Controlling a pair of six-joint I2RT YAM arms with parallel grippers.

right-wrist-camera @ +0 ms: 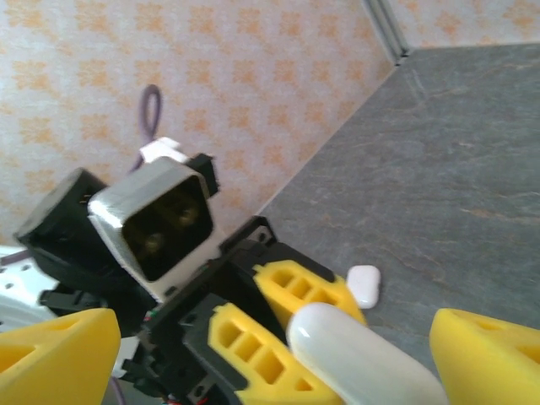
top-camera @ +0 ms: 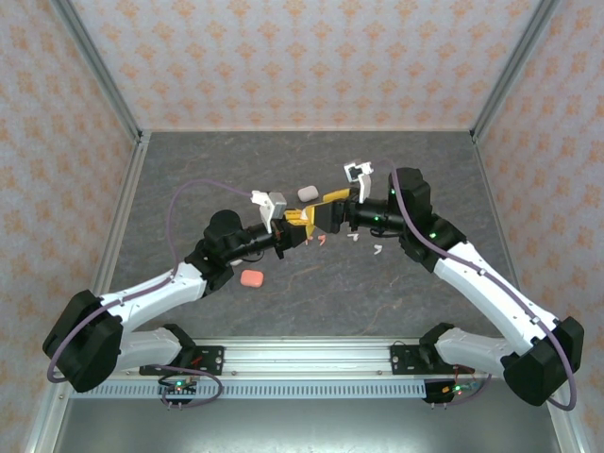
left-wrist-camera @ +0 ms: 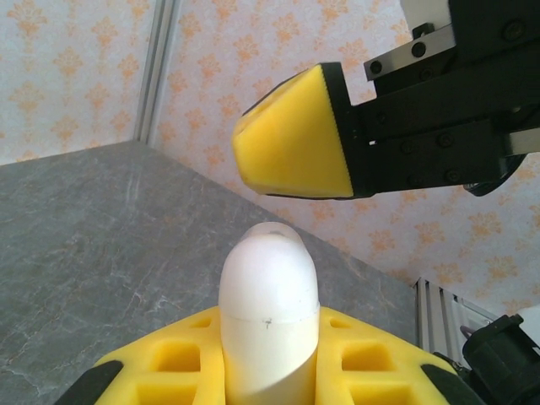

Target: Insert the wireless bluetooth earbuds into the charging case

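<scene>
In the top view, the left gripper (top-camera: 294, 229) and the right gripper (top-camera: 332, 209) are meeting nose to nose over the middle of the dark grey stone-patterned tabletop (top-camera: 189, 179). Just below and right of them, tiny hook-shaped plastic earbuds are lying loose. There is one white (top-camera: 375, 250), another white (top-camera: 353, 238) and two red-pink bits (top-camera: 321, 242) (all too small to tell how each is turned). A pale rounded case (top-camera: 307, 192) is sitting just above the grippers, and a pink rounded case (top-camera: 251, 278) is lying lower left.

In the left wrist view, the left gripper's yellow fingers are clamping a smooth white oval plastic charging case (left-wrist-camera: 268, 295) at bottom centre. A thin seam is crossing the case, and the lid is seemingly down. One yellow fingertip (left-wrist-camera: 291, 135) of the right gripper is hanging above it, apart.

In the right wrist view, the right jaws are standing wide and empty, with a yellow tip in each lower corner. The held case is poking up between them, and a small white rounded object (right-wrist-camera: 364, 285) is lying on the table behind.

The earbuds are probably very light, stiff and glossy, so they are likely to squirt out of a hard pinch. A gentle fingertip hold across the bulbous head looks safest.
</scene>
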